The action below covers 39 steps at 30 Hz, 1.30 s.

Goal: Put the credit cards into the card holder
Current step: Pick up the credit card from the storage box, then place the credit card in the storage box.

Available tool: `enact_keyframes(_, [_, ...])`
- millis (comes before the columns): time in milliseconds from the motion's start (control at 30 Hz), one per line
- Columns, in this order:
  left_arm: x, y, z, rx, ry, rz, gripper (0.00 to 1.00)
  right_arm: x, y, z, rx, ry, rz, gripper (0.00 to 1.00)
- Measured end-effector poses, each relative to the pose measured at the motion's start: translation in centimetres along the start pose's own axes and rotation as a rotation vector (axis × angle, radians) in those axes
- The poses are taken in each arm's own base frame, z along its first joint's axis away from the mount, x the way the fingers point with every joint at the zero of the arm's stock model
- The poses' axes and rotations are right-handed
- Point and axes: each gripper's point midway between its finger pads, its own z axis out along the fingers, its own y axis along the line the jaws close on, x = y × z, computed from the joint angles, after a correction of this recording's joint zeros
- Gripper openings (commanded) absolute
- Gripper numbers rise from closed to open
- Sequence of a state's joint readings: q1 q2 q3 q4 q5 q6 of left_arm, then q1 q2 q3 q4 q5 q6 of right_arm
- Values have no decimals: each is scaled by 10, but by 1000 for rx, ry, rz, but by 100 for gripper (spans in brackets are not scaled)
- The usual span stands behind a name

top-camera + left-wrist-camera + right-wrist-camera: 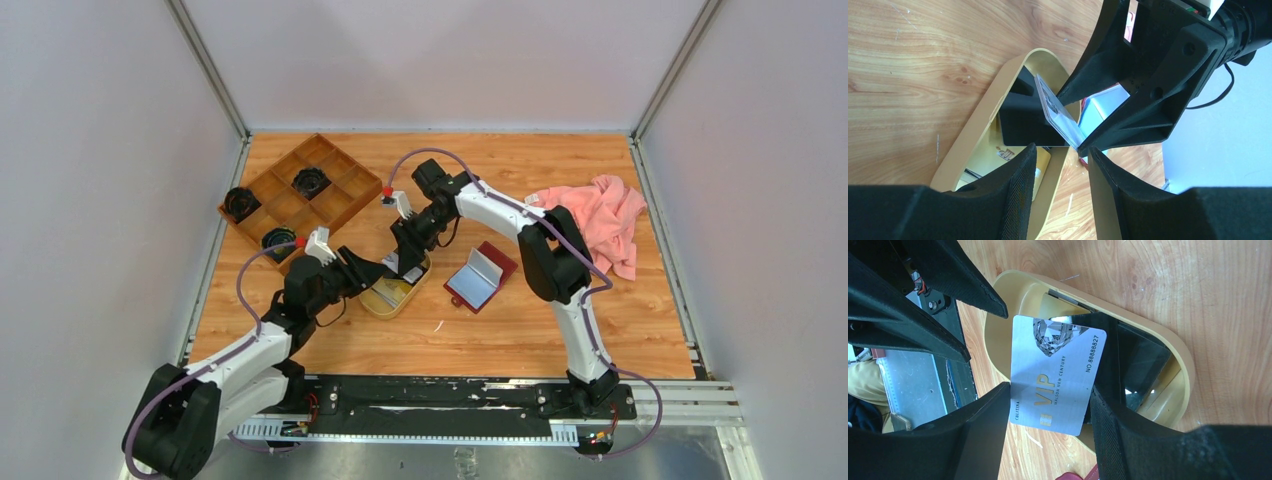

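**Worktop** [560,330]: wood-grain, carrying everything below.
**Compartment box** [300,190]: back left, close to the work.
**Pink cloth** [595,215]: crumpled, far right.
**Right end effector** [1050,405]: over the tray, grasping the silver card by its two opposite edges, jaws wide.
**Left end effector** [1062,155]: just beside the right one, aimed at the card's lower corner. Released: the jaws stand apart with nothing between them.
**Oval tray** [1178,355]: centre. A gold card [1003,155] lies inside.
**Card holder** [482,277]: dark red, lying open on the worktop just right of the tray, grey-blue inside up. No card in it that can be seen.
**Silver card** [1053,375]: lifted clear of the tray, tilted.

Risks, as judged:
- An edge-only grip may let the card bow and spring free, dropping back into the tray.
- The two end effectors are crowded together, so a misjudged hand-over could knock fingers or twist the card.
- The holder is unrestrained and may slide when a card is pushed in.
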<state>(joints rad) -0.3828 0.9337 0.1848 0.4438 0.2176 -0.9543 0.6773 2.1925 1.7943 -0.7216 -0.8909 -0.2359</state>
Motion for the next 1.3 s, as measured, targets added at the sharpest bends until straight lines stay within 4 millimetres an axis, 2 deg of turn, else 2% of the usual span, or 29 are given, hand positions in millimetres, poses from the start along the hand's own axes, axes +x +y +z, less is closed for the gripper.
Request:
enact_keyframes(267, [2, 0, 2, 4, 10, -1, 45, 4, -4, 4, -1, 11, 18, 45])
enact_keyframes(600, [-1, -11, -5, 52, -10, -25, 48, 5, -5, 5, -4, 13, 23, 45])
enact_keyframes(1033, [4, -2, 1, 20, 9, -54, 43, 5, -5, 3, -9, 8, 28, 45])
enact_keyframes(1200, [2, -9, -3, 48, -5, -97, 43, 5, -6, 3, -8, 9, 31, 45])
enact_keyframes(1300, [8, -5, -8, 47, -4, -145, 42, 6, -7, 5, -9, 11, 36, 45])
